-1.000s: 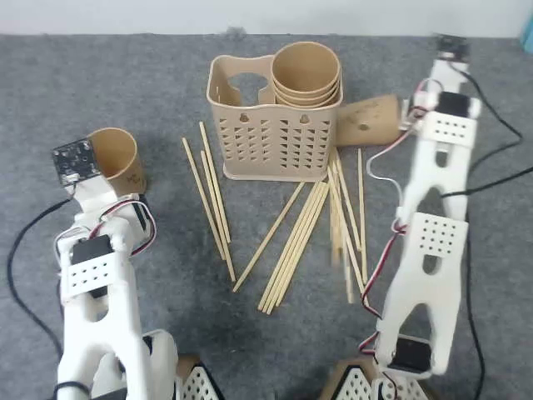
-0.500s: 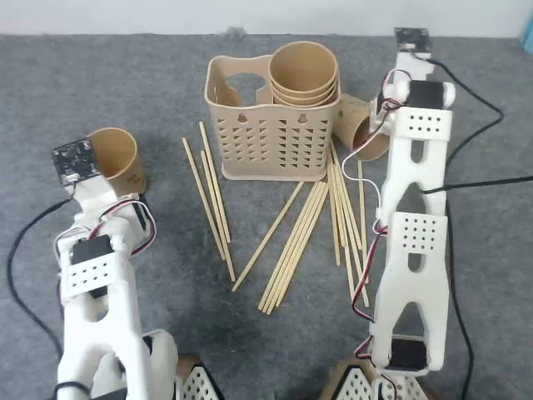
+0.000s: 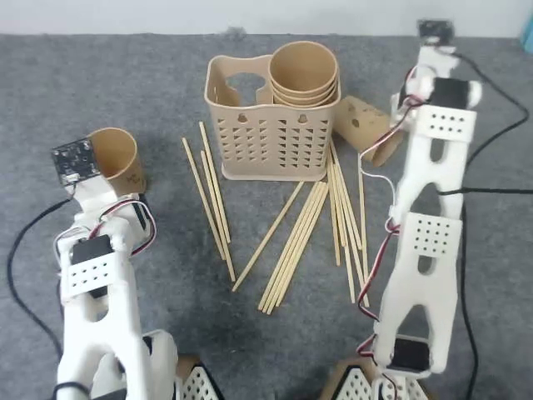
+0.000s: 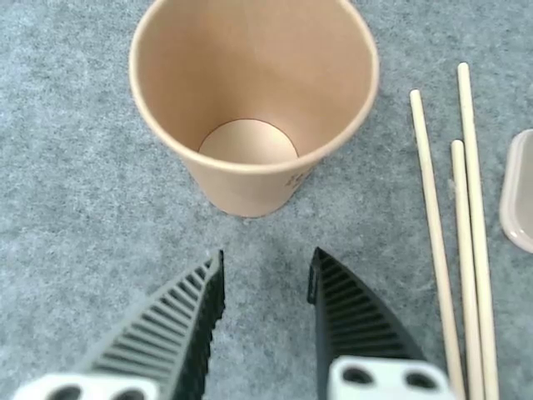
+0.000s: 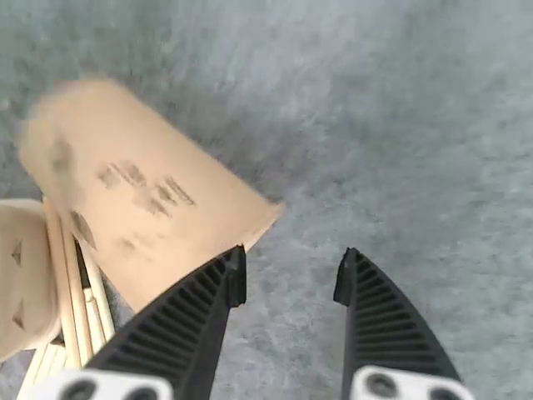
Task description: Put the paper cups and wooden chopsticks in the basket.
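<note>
The basket (image 3: 266,142) holds stacked paper cups (image 3: 305,73) in its right compartment. A tipped cup (image 5: 150,208) lies on its side just right of the basket, and an upright cup (image 4: 250,108) stands well to its left. The chopsticks (image 3: 293,243) lie scattered in front. The right gripper (image 5: 293,254) is parted and empty, one finger beside the tipped cup; contact undetermined. Its arm is stretched forward. The left gripper (image 4: 266,258) is parted and empty, just short of the upright cup. The surface is grey carpet (image 3: 166,75).

Grey carpet (image 3: 150,100) covers the table, pale wall (image 3: 250,15) behind.

Grey carpet (image 3: 158,83) lies underneath everything, ending at a white strip (image 3: 125,15), with 1 blue object (image 3: 528,35) at the corner.
</note>
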### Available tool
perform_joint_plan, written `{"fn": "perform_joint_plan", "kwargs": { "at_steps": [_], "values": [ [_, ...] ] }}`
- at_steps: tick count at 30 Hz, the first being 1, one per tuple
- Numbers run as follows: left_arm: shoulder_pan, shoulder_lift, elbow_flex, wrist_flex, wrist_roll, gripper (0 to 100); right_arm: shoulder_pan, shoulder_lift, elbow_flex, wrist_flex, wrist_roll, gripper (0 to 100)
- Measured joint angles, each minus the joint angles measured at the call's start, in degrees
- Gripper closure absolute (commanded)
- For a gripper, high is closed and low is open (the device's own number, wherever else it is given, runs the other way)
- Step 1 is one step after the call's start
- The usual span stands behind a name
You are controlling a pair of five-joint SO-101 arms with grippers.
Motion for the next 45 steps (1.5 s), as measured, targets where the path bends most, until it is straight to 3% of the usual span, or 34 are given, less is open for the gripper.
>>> {"fn": "perform_joint_plan", "kwargs": {
  "at_steps": [5,16,23,32,45],
  "values": [
    [0.6,0.0,1.2,-2.5,0.0,84,1.6,-4.3,3.4,0.0,0.2,80.7],
    [1.8,0.0,1.6,-2.9,-0.1,84,1.4,-23.0,35.9,0.0,0.4,80.7],
    [1.8,0.0,1.6,-2.9,-0.2,84,-1.1,-26.1,38.0,0.0,-4.0,73.0],
    [1.8,0.0,1.6,-2.9,-0.2,84,-8.5,-29.2,40.0,0.0,-7.5,74.2],
    [1.8,0.0,1.6,-2.9,-0.2,84,-8.2,-51.4,68.6,-3.6,-8.2,74.2]
  ]
}}
